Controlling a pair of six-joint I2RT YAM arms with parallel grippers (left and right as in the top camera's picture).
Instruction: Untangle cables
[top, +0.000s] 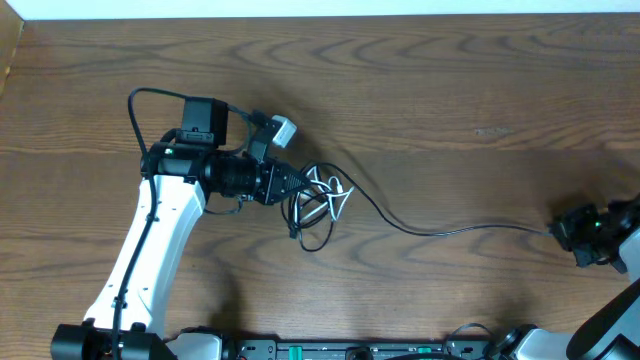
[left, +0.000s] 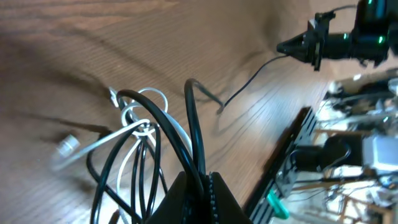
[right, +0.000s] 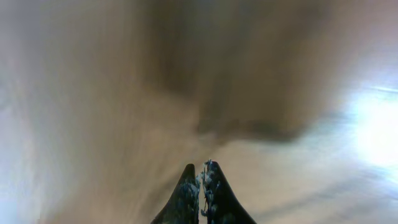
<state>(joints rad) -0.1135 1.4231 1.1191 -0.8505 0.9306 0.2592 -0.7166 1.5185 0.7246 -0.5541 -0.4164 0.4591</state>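
Thin black and white cables (top: 322, 198) bunch at our left gripper (left: 200, 183), clenched on them; our right gripper (top: 562, 230) pinches one black end.

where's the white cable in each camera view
overhead: white cable in the tangle just right of the left gripper, centre-left.
left wrist: left of centre, looped through black cables.
right wrist: not in it, only a blurred surface.
shared landmark: long black cable running from the tangle to the right gripper.
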